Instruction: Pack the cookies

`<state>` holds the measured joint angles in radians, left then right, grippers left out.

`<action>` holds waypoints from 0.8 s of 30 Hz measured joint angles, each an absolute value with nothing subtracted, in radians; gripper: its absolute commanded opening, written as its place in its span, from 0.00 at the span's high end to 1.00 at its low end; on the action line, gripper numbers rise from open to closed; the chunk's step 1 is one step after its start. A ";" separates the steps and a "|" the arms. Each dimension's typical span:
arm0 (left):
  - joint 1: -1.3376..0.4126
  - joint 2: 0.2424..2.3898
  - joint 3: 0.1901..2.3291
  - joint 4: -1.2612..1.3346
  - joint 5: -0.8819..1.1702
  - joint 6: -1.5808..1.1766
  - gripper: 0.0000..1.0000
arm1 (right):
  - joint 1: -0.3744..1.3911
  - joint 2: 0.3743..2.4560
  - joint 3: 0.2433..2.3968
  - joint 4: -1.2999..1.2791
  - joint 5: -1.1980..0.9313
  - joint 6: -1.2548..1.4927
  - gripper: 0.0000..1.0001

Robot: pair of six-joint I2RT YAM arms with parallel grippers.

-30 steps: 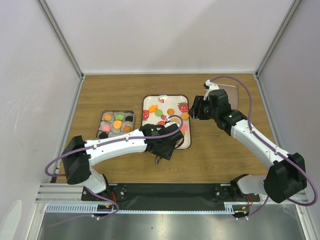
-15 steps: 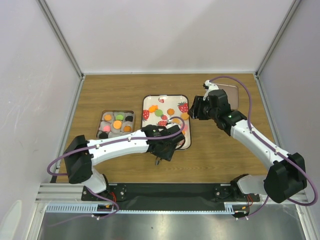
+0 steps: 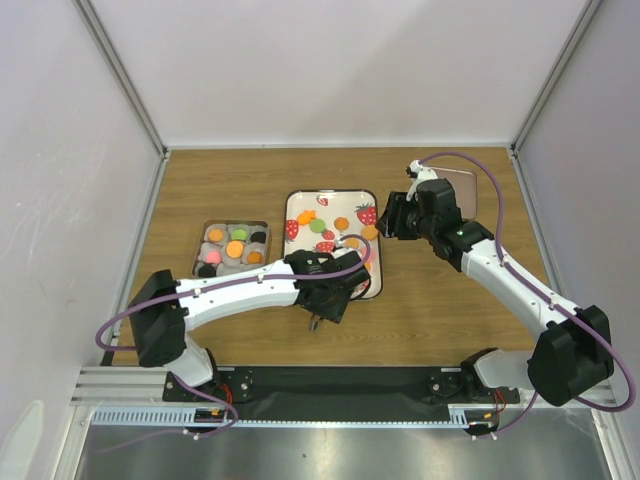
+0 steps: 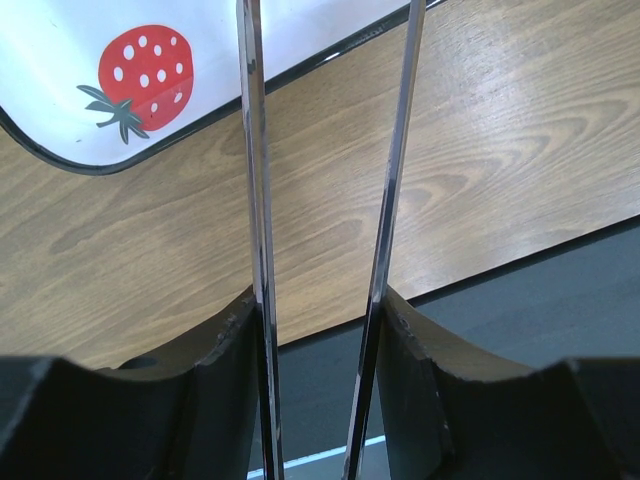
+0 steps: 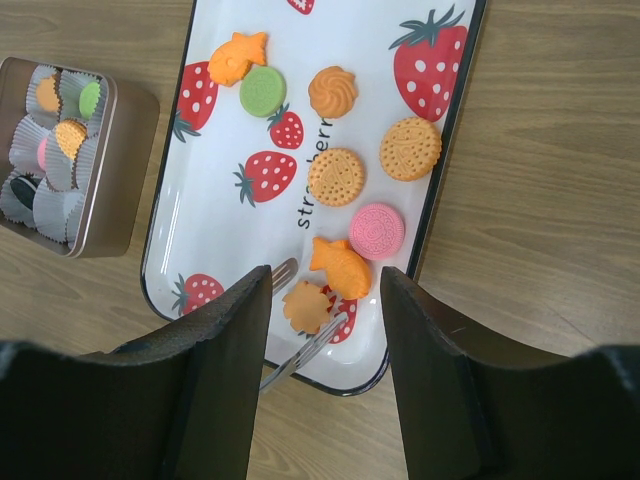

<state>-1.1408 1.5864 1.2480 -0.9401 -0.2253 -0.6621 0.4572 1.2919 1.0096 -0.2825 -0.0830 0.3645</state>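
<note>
Two blades of tongs [image 4: 255, 200], pinched in L gripper [image 4: 320, 310] just off near edge of tray [image 5: 215, 240], stand tips apart either side of orange flower cookie [image 5: 305, 306] inside that edge; other cookies [image 5: 336, 176] lie farther up, R gripper [image 3: 390, 217] gaping, empty, by right edge.

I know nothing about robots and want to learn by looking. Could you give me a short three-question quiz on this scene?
1. How many of the cookies seen on the tray are pink?
2. True or false: the right gripper holds a cookie.
3. What tool does the left gripper hold?
Key: 1. One, the pink cookie. 2. False; it is open and empty. 3. A pair of tongs.
</note>
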 measured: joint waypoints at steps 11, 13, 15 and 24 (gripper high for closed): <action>-1.142 1.593 1.248 -0.942 -0.232 -0.654 0.61 | 0.457 1.292 1.010 -0.282 -0.083 0.364 0.46; -1.142 1.593 1.248 -0.944 -0.233 -0.653 0.62 | 0.457 1.292 1.010 -0.282 -0.083 0.364 0.47; -1.142 1.593 1.248 -0.945 -0.234 -0.652 0.64 | 0.457 1.292 1.010 -0.282 -0.083 0.364 0.47; -1.138 1.587 1.259 -0.996 -0.282 -0.645 0.64 | 0.457 1.292 1.010 -0.282 -0.083 0.364 0.46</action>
<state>-1.1378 1.5871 1.2587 -0.9962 -0.2821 -0.6445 0.4572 1.2919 1.0096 -0.2825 -0.0834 0.3645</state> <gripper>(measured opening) 0.388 0.535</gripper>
